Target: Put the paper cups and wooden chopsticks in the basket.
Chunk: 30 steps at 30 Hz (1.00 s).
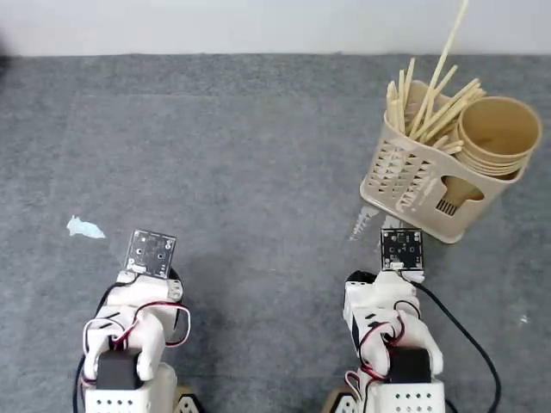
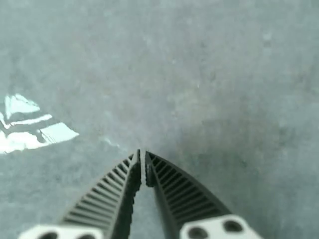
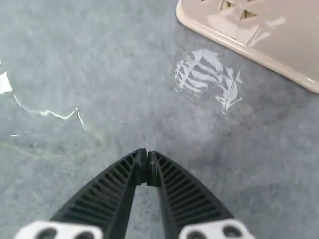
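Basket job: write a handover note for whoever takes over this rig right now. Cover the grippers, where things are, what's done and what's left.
Left gripper: shut, empty, over the grey mat near a pale scrap.
Right gripper: shut, empty, just short of the basket, by a clear wrapper.
Things: paper cups stacked and wooden chopsticks standing in the basket.
Done: every cup and chopstick in view is in.
Left: probably nothing; check, then stop.

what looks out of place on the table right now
A crumpled clear scrap lies loose on the grey mat at the far left, and a second scrap sits by the foot of the basket. One chopstick juts far higher than the others.
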### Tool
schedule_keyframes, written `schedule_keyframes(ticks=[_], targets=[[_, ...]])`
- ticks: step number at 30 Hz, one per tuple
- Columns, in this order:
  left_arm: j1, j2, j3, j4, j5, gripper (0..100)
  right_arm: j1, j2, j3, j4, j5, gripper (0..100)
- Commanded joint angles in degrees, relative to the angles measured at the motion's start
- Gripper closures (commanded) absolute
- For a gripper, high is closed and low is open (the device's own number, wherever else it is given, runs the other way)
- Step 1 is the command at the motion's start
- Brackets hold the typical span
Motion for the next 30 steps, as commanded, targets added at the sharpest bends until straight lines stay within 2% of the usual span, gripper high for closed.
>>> schedule_keyframes(ticks=[1,9,15,18,26,30], targets=[[-0.35,-0.79,0.84,0.18,-0.70,98,-0.57,-0.92,0.88,3.30,-0.44,99.0],[-0.35,-0.79,2.42,0.26,-0.53,98,-0.04,-0.92,0.88,10.24,-0.09,99.0],[-0.35,-0.79,2.42,5.01,-0.44,99,0.04,-0.92,0.88,10.59,-0.09,99.0],[-0.70,-0.79,2.42,4.75,-0.44,99,-0.04,-0.92,0.88,11.12,-0.09,99.0],[-8.62,-0.79,2.51,4.84,-0.44,99,0.04,-0.92,0.88,11.12,-0.18,99.0],[-9.41,-0.79,2.51,4.84,-0.35,99,-0.04,-0.92,0.88,11.12,-0.18,99.0]])
